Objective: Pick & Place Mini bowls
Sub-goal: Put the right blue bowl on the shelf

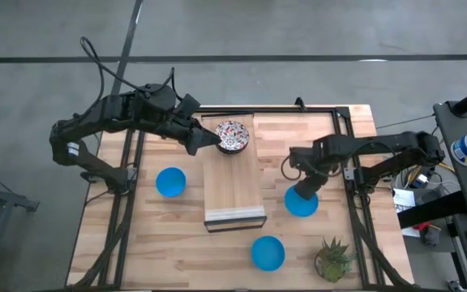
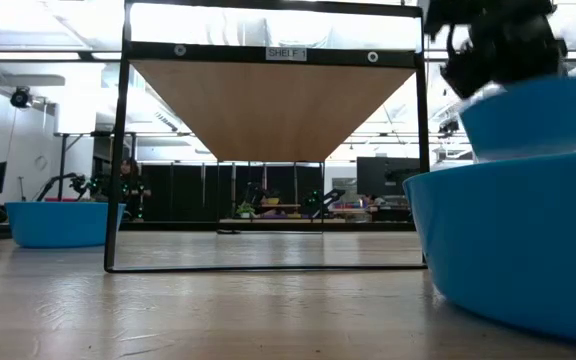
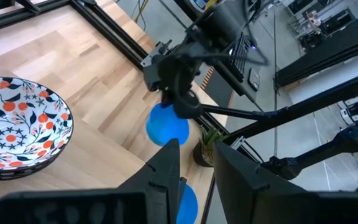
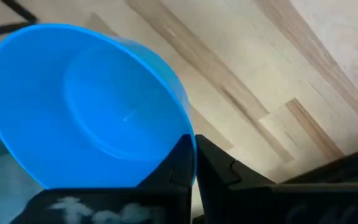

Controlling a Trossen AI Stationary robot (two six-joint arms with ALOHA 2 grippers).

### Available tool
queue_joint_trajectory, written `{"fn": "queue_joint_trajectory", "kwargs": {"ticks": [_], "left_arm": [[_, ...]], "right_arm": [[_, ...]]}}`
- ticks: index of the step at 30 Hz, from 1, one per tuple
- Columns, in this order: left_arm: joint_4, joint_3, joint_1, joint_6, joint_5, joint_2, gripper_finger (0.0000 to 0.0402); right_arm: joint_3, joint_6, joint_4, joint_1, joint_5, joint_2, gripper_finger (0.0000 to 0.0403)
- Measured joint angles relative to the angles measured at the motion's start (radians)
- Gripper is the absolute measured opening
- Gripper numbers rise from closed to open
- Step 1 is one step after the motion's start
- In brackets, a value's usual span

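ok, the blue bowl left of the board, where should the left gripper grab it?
Pinch the rim of the left blue bowl from straight above, one finger inside, one outside: it sits upright, mouth up, nothing crowding it. The right gripper grips the right blue bowl by its rim likewise.

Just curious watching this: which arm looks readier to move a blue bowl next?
The right one: its right gripper already pinches a blue bowl by the rim. The left gripper sits by the patterned bowls.
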Motion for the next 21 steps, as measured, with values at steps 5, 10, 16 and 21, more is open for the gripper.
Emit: {"fn": "queue_joint_trajectory", "kwargs": {"ticks": [5, 10, 16, 21], "left_arm": [[0.000, 0.000, 0.000, 0.011, 0.000, 0.000, 0.0089], [-0.002, 0.000, 0.000, 0.011, 0.000, 0.000, 0.0089], [-0.002, 0.000, 0.000, 0.006, -0.002, 0.000, 0.0089], [-0.002, 0.000, 0.000, -0.001, -0.003, -0.001, 0.0089]], "right_arm": [[0.134, 0.031, -0.089, 0.000, 0.000, 0.000, 0.0009], [0.259, 0.080, -0.104, 0.000, 0.007, -0.001, 0.0009], [0.417, 0.099, -0.100, -0.001, 0.035, 0.072, 0.0009], [0.560, 0.024, -0.104, -0.001, 0.052, 0.194, 0.0009]]}}
